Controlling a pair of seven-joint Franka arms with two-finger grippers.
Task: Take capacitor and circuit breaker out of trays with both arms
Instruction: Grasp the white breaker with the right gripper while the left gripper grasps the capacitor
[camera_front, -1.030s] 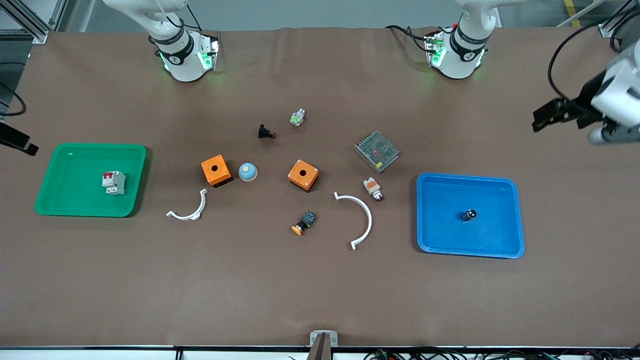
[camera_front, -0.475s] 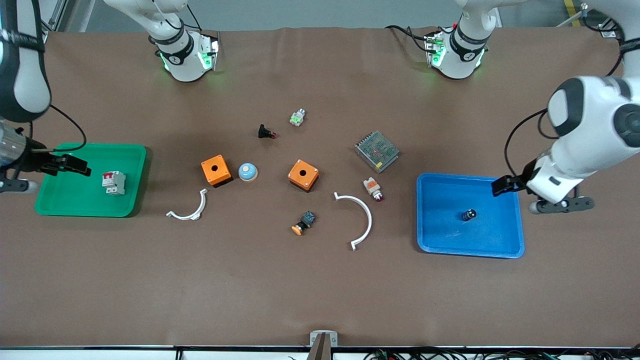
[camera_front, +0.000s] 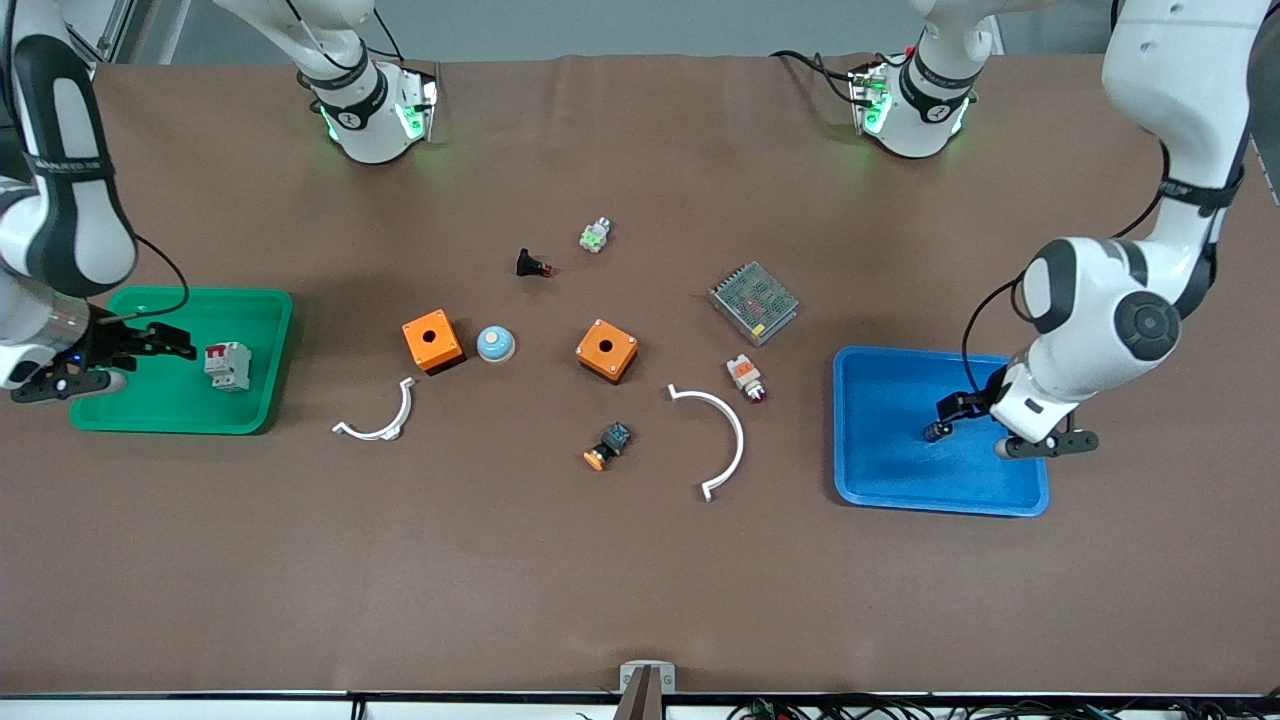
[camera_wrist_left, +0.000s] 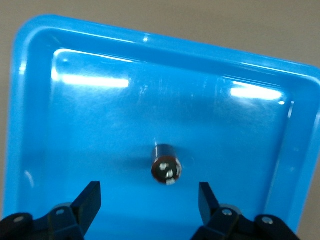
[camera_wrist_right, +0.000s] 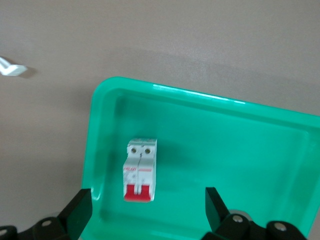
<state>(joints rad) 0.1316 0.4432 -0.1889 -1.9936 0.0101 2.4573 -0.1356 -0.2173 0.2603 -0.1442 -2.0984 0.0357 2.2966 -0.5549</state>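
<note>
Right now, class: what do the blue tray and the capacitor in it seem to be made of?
Blue tray: probably moulded plastic, glossy; bright light streaks reflect off its smooth floor and rounded rim. Capacitor: dark casing, material unclear; its shiny end with pale terminals looks metallic.

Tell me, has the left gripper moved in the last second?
Yes. The left gripper came from high above the table to over the blue tray, just above the capacitor.

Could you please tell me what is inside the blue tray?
Only the small black cylindrical capacitor lies in the blue plastic tray; the open left pincer hovers over it.
</note>
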